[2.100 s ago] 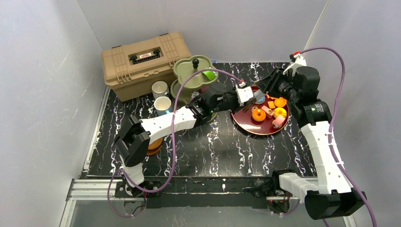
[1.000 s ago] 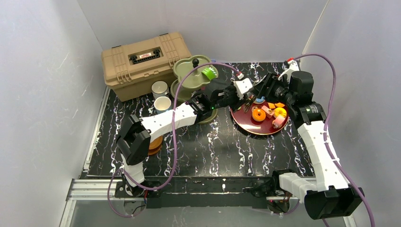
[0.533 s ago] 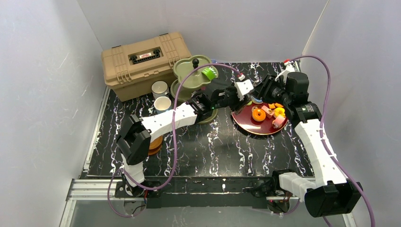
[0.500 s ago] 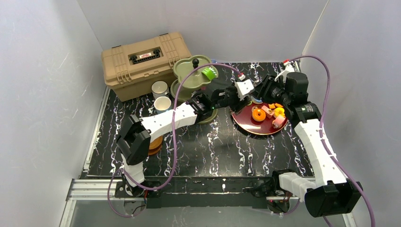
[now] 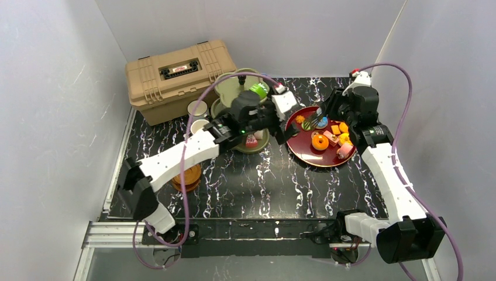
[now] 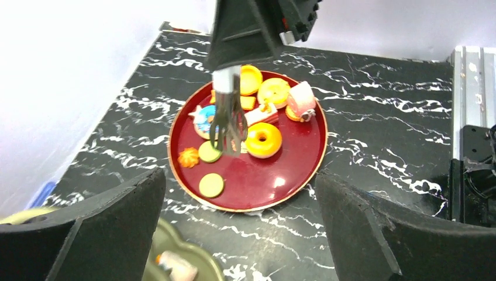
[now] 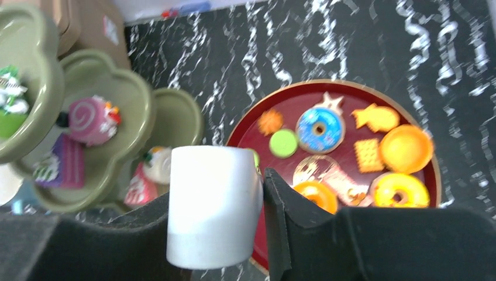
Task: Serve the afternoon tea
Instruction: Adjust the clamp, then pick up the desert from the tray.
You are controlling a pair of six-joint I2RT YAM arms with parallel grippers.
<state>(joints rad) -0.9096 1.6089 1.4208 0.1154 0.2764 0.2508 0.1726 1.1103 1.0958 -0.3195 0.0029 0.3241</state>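
Noting for you: your left claw (image 6: 238, 178) gapes empty between stand (image 7: 131, 96) and tray (image 6: 257, 182) | your right claw (image 7: 217, 181) clamps a white cylinder (image 7: 210, 225) above tray's 12 o'clock rim | cakes (image 6: 262, 139) lie on tray, some on stand | stand at tray's 9 o'clock on worktop (image 5: 257, 187).

1. The toolbox (image 5: 175, 76) stands at the far-left corner of the bench (image 5: 263, 187).
2. The three-tier stand (image 5: 229, 91) stands just right of the toolbox.
3. Two mugs (image 5: 197, 108) (image 5: 199, 125) sit in front of the toolbox, left of the stand, one behind the other.
4. The saucers (image 5: 188, 175) lie nearer, in front of the mugs.
5. The round tray (image 5: 310, 157) lies right of the stand, with toy cakes (image 5: 320, 141) on its far and right part.
6. More toy cakes (image 7: 88, 120) rest on each of the stand's tiers.
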